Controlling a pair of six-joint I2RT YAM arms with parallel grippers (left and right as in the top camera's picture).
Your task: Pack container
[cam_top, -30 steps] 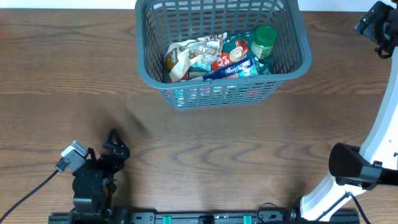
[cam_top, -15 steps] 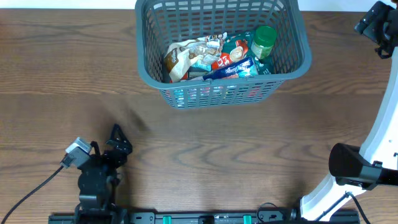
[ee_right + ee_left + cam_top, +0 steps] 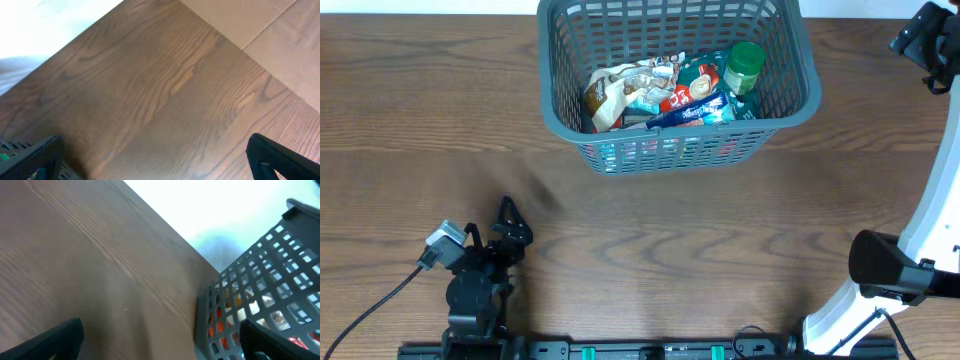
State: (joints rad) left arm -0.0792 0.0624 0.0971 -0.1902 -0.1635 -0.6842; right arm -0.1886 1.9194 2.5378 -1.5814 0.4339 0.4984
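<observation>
The container (image 3: 680, 150) is a dark grey slotted basket at the table's far middle. It holds several snack packets (image 3: 660, 95) and a green-lidded jar (image 3: 744, 62). My left gripper (image 3: 509, 224) is low near the front left of the table, well short of the basket, open and empty. In the left wrist view its fingers (image 3: 160, 342) are spread over bare wood, with the basket's lattice wall (image 3: 260, 285) ahead on the right. My right gripper (image 3: 924, 40) is raised at the far right edge, open and empty (image 3: 155, 162) over bare wood.
The brown wooden table (image 3: 440, 110) runs across the whole view. The right arm's white base and black joint (image 3: 885, 265) stand at the front right. A cable (image 3: 370, 305) trails from the left arm at the front left.
My left arm has shifted slightly to the right near the front edge. The basket, its contents and the right arm have not moved.
</observation>
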